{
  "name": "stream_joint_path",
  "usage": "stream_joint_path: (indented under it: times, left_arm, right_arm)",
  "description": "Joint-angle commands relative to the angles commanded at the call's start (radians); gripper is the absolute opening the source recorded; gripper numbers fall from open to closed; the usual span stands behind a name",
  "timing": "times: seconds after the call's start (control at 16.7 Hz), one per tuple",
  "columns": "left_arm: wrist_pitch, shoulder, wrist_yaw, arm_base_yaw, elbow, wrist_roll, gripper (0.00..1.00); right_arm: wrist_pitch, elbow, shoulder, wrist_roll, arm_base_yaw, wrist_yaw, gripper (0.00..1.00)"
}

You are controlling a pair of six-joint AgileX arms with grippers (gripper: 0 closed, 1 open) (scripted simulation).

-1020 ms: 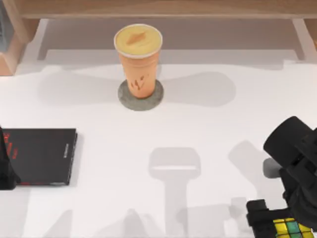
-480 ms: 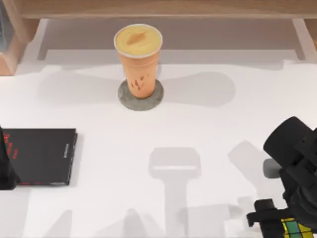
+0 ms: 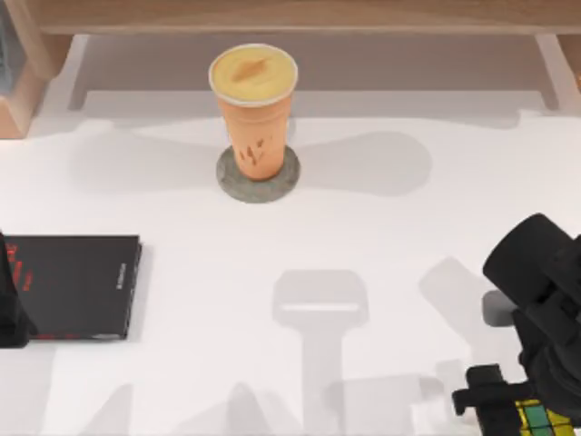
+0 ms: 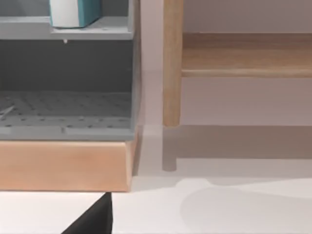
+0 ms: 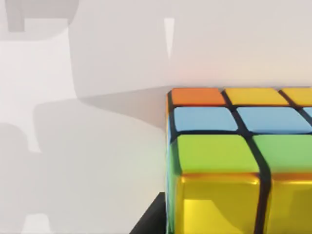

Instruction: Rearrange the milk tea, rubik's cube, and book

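Since a second ago the right gripper (image 3: 522,420) has shifted slightly toward the table's right edge and lower in the top view, carrying its position over the rubik's cube (image 3: 538,419), and between half a second ago and now nothing visibly moves. That cube sits at the near right corner of the white table (image 3: 363,227), with yellow, green and blue squares showing beside the black gripper body; whether the fingers are closed on it or merely around it I cannot tell. From the right wrist, the rubik's cube (image 5: 239,161) shows close up, with an orange, yellow and blue top, green below, and glossy yellow squares nearest the camera, resting on the pale surface. The milk tea (image 3: 253,111) stands upright at the far middle of the table, on a flat grey disc (image 3: 281,186), well apart from the cube. A teal and white box-like item stands on the upper level of a grey shelf (image 4: 66,87) set on a wooden base, as seen from the left wrist. A thin black book (image 3: 77,286) with red marks lies flat at the table's left side. My left arm (image 3: 11,309) is parked at the left edge, just beside that black book.
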Motion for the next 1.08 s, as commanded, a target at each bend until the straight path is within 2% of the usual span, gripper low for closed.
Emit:
stream_joint_path:
  times: [0.6, 0.9, 1.08]
  left_arm:
    - [0.000, 0.000, 0.000, 0.000, 0.000, 0.000, 1.00]
    - [0.000, 0.000, 0.000, 0.000, 0.000, 0.000, 1.00]
    - [0.000, 0.000, 0.000, 0.000, 0.000, 0.000, 1.00]
  right_arm:
    - [-0.140, 0.086, -0.057, -0.001, -0.002, 0.001, 0.00]
    - [-0.126, 0.096, -0.047, -0.005, -0.003, 0.008, 0.00]
    - [-0.035, 0.189, -0.008, -0.047, -0.013, 0.060, 0.00]
